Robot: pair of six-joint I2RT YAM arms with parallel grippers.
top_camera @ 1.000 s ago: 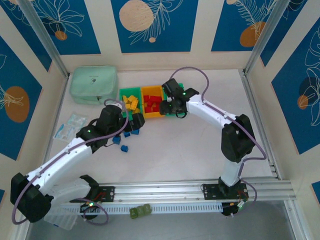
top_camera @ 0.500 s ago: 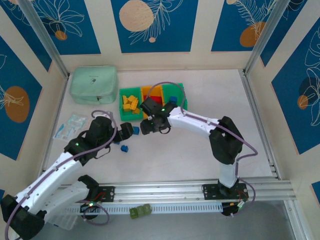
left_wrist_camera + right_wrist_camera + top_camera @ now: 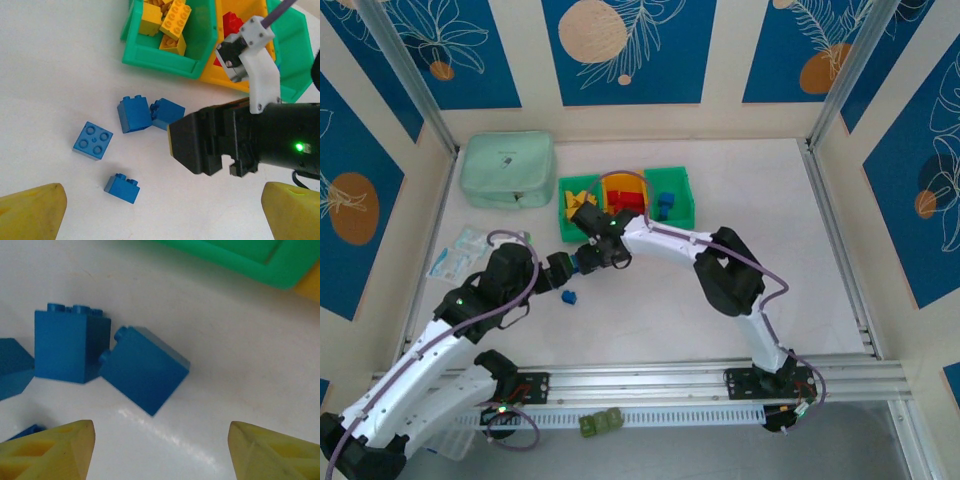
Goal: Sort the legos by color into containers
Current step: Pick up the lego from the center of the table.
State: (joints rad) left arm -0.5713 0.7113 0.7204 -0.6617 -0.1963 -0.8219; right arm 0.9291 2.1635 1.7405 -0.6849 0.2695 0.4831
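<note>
Several blue legos lie loose on the white table: two touching ones (image 3: 134, 114) (image 3: 167, 113), a flat square one (image 3: 93, 140) and a small one (image 3: 122, 188). My right gripper (image 3: 162, 450) hangs open just short of the touching pair (image 3: 70, 345) (image 3: 145, 370), nothing between its yellow fingers (image 3: 50, 450). My left gripper (image 3: 162, 215) is open too, near the small brick, with the right gripper's black body (image 3: 240, 142) in front of it. The containers stand behind: a green bin (image 3: 567, 215) of yellow legos (image 3: 172, 20), an orange bin (image 3: 621, 184) of red ones (image 3: 231, 22), and a green bin (image 3: 682, 205) holding blue.
A mint-green zip pouch (image 3: 507, 170) lies at the back left and a clear plastic packet (image 3: 460, 250) by the left wall. An olive knobbly block (image 3: 601, 423) rests on the front rail. Both grippers (image 3: 563, 275) (image 3: 582, 262) crowd together beside the loose bricks.
My right gripper swung from over the bins leftward and down to the loose blue bricks. My left arm drew back toward the near left. A blue brick now shows in the right green bin.
</note>
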